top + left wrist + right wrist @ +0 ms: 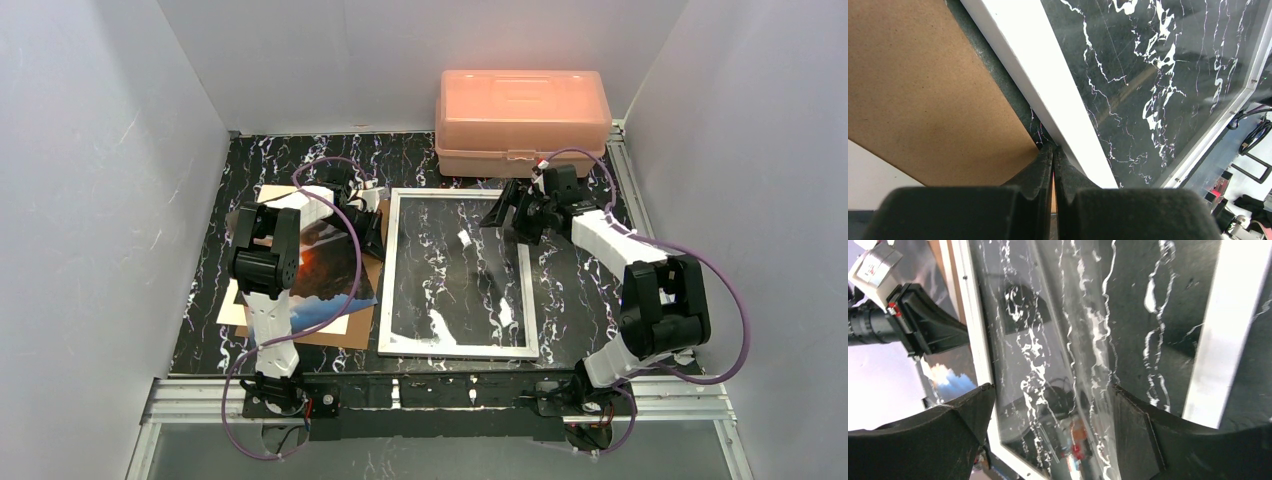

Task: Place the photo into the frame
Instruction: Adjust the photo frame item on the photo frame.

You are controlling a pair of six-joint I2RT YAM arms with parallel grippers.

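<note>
I see a closed pink plastic box [522, 120] at the far edge of the black, white-veined desk [580, 300], just beyond the right tool [1048, 395]. A plain brown board [923, 100] lies flat beside the left tool [1054, 150].

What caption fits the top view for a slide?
Frame flat at centre; photo on brown board beside it; right pincer open over frame.

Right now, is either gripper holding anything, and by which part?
Nothing is held. The left gripper is shut empty, its tips down between the brown board and the frame. The right gripper hangs open over the frame.
</note>
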